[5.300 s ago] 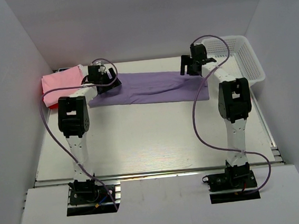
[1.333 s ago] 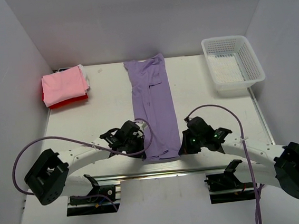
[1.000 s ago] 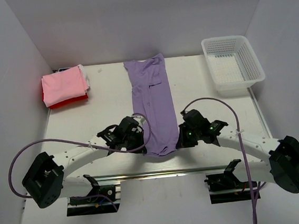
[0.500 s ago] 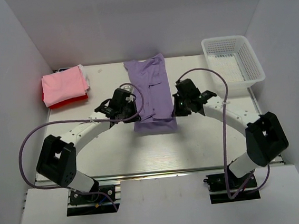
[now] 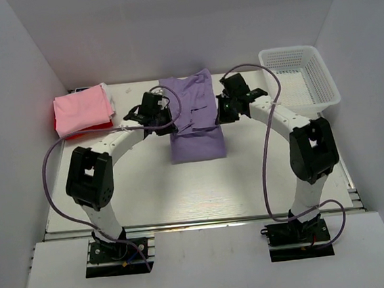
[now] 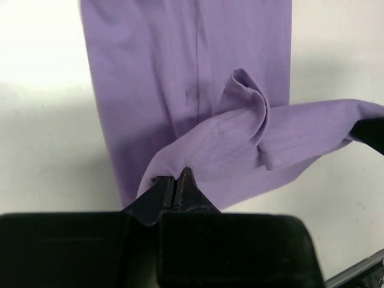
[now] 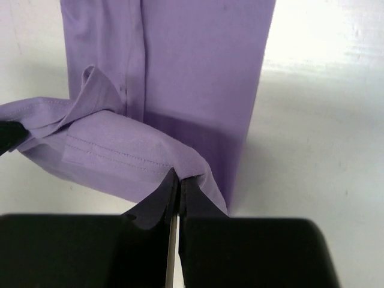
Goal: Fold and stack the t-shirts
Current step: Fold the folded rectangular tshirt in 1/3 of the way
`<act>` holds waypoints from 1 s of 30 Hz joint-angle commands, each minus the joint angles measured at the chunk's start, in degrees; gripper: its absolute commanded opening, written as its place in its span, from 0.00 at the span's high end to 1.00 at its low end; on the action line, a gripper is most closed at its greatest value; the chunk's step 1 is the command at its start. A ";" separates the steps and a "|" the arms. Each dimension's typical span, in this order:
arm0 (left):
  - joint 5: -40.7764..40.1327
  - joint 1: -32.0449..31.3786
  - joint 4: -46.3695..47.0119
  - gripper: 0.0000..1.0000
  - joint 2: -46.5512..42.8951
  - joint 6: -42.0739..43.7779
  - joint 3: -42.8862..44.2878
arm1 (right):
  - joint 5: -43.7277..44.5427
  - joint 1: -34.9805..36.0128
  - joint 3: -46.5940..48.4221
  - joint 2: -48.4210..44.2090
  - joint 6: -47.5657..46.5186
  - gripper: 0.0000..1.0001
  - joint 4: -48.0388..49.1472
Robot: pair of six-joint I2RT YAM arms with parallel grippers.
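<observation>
1. One pink t-shirt (image 5: 82, 108) lies folded on a red t-shirt (image 5: 75, 134), far left.
2. Left fingers (image 6: 187, 191) are clenched on the lavender t-shirt (image 5: 197, 140) at one hem corner.
3. The lavender t-shirt lies mid-surface (image 5: 182, 186), its hem raised over its body, apparently to halve it.
4. Right fingers (image 7: 157, 203) pinch the opposite corner, levelling the fold.

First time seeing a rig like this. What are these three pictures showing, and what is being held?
Two robot arms are bolted at the near edge of a table. The wide picture comes from a fixed camera above and behind them; the two close-ups come from cameras on the wrists, looking past the black fingers. The left gripper and right gripper are each shut on one end of the edge of a lavender t-shirt, holding it up over the part lying flat. At the far left a folded pink t-shirt lies on a red t-shirt; at the far right stands a white mesh basket.
</observation>
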 commanded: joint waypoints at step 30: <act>22.85 17.12 14.44 0.00 30.21 -15.20 32.05 | -27.07 -13.63 23.88 26.38 32.05 0.24 27.32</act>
